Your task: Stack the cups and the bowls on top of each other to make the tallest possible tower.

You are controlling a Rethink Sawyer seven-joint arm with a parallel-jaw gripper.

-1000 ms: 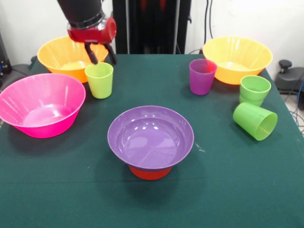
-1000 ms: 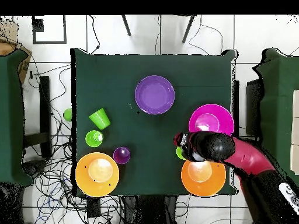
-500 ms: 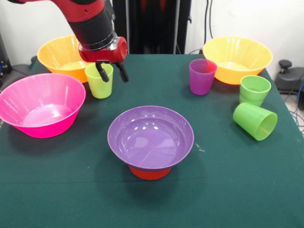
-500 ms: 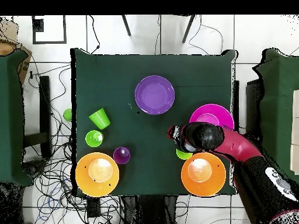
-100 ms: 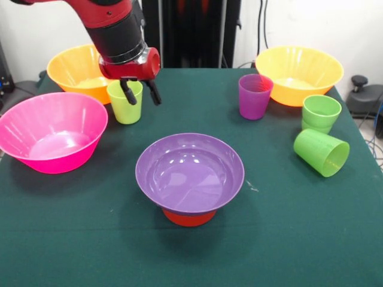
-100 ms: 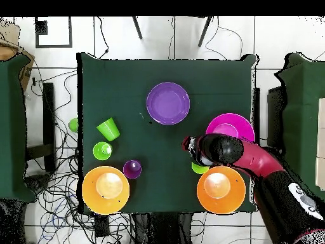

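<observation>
1. Medium glossy purple plastic bowl (image 5: 190, 171) sits upright nested in an upright red plastic bowl (image 5: 189, 217) at table centre-front; reads as a tower base w/ a wide open top meant to take a cup next.
2. Yellow-green tapered plastic cup (image 5: 125, 101) stands upright on the green cloth table (image 5: 287, 239), not yet on the base; just in front of an orange-yellow big bowl (image 5: 75, 69), beside the big pink glossy bowl (image 5: 52, 131).
3. Claw (image 5: 140, 91) of the red/black arm: fingers spread, nothing pinched. One finger shows in front of the cup's mouth, the other off the cup's side; can't tell if either touches the rim.
4. So cup lies just under and slightly to one side of the claw; overhead only a sliver of the cup (image 6: 198, 168) peeks out past the arm.
5. Other stock apart on the opposite side: translucent purple cup (image 5: 255, 96), green cups incl. one tipped over (image 5: 321, 152), second orange-yellow bowl (image 5: 298, 74).
</observation>
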